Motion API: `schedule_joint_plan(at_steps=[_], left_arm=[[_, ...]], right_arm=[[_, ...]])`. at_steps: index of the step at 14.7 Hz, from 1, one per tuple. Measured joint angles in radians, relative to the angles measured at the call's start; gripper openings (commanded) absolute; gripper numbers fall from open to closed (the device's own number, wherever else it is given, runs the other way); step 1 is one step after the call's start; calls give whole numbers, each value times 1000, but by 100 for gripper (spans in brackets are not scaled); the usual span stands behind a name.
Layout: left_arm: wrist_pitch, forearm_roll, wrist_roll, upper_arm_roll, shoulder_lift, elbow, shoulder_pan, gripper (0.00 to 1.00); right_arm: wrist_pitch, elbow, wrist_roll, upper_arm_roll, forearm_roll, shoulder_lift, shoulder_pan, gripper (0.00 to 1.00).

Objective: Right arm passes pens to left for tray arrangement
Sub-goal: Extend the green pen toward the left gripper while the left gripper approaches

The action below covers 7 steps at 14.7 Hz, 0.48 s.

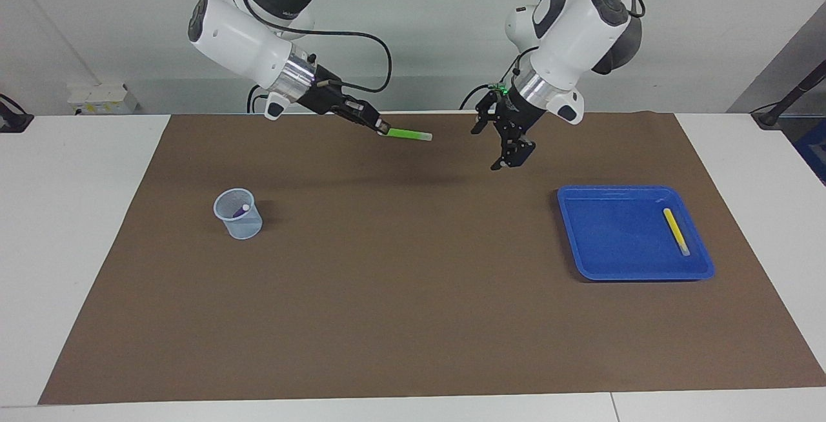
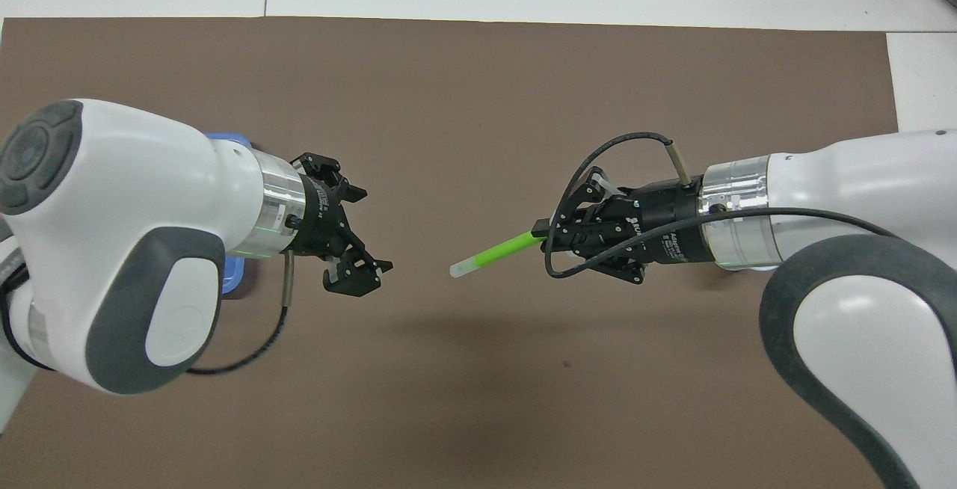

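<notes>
My right gripper (image 1: 382,128) (image 2: 541,235) is shut on the green pen (image 1: 410,134) (image 2: 495,253) and holds it level in the air over the mat, pale cap end pointing at my left gripper. My left gripper (image 1: 492,146) (image 2: 368,232) hangs open over the mat, a short gap from the pen's tip. The blue tray (image 1: 613,235) sits toward the left arm's end of the table. A yellow pen (image 1: 676,231) lies in it along one side. The purple pen (image 1: 241,210) stands in the mesh cup. In the overhead view my left arm hides most of the tray (image 2: 232,278).
A translucent mesh cup (image 1: 237,213) stands on the brown mat (image 1: 400,293) toward the right arm's end. White table (image 1: 71,228) borders the mat on three sides. A black cable (image 2: 598,156) loops off the right gripper.
</notes>
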Motion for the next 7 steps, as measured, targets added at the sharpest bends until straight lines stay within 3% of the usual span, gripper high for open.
schedule_joint_plan(at_steps=[7], left_arm=[[36, 76, -318, -1, -3, 26, -162, 100]], right_arm=[[0, -4, 6, -1, 11, 0, 5, 0]])
